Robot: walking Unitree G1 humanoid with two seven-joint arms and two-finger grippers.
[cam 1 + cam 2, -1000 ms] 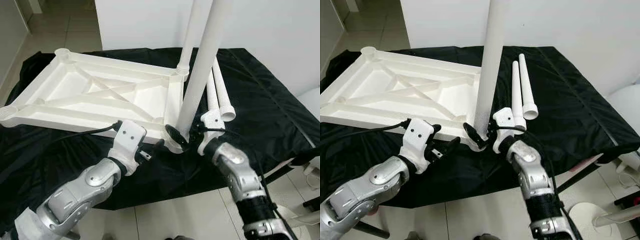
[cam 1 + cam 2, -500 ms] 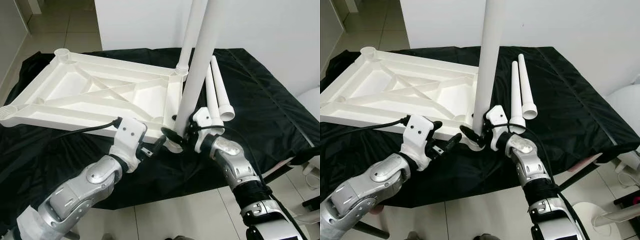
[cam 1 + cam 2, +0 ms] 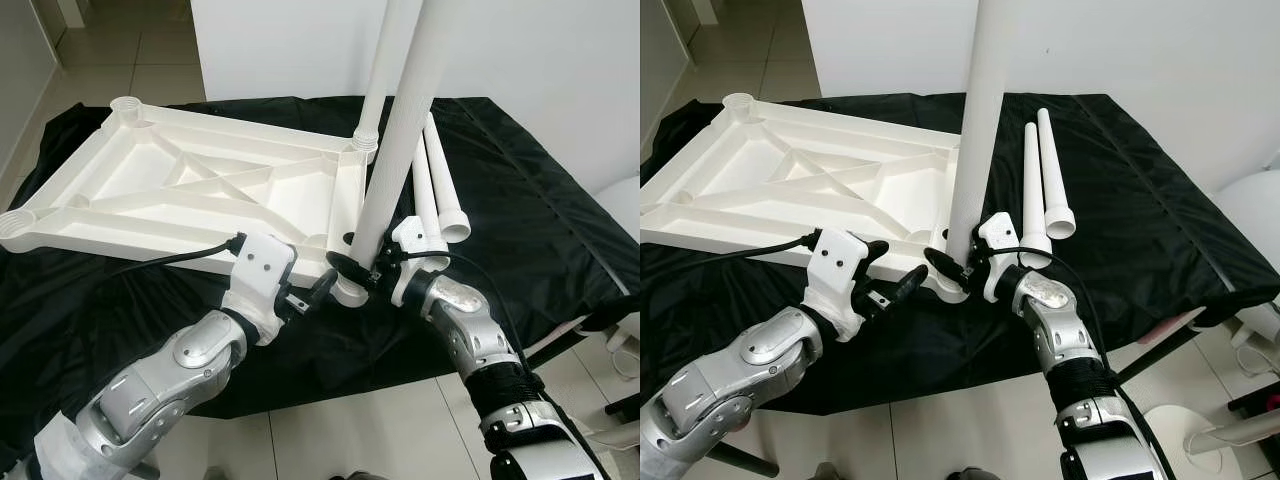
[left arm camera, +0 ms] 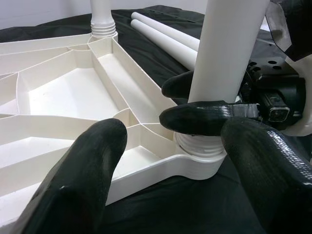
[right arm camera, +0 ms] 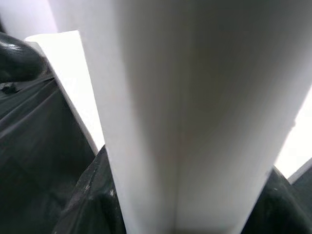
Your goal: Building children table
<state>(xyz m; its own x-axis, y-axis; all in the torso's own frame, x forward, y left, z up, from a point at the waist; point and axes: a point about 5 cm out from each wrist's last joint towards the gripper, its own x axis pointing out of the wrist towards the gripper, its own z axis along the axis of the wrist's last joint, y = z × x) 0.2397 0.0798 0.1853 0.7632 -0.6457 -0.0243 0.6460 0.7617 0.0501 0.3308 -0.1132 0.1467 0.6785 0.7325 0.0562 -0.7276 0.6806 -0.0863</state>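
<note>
The white table top [image 3: 200, 190] lies upside down on a black cloth [image 3: 530, 220]. One white leg [image 3: 378, 70] stands in its far right corner socket. A second leg [image 3: 400, 150] stands slightly tilted in the near right corner socket [image 3: 350, 290], with my right gripper [image 3: 362, 268] shut around its base. In the right wrist view that leg [image 5: 185, 112] lies between the black fingers. My left gripper [image 3: 312, 290] is open just left of the same socket, touching nothing. In the left wrist view the fingers [image 4: 83, 165] are spread before the socket [image 4: 200, 153].
Two loose white legs [image 3: 440, 185] lie side by side on the cloth to the right of the table top. Open sockets sit at the far left corner [image 3: 125, 105] and the near left corner [image 3: 15, 225]. A white round object [image 3: 1252, 210] stands past the cloth's right edge, over tiled floor.
The held leg leaned left, then tipped back to the right, with its base kept at the near corner socket. My right wrist stayed at about the same height. My left gripper stayed about where it was.
</note>
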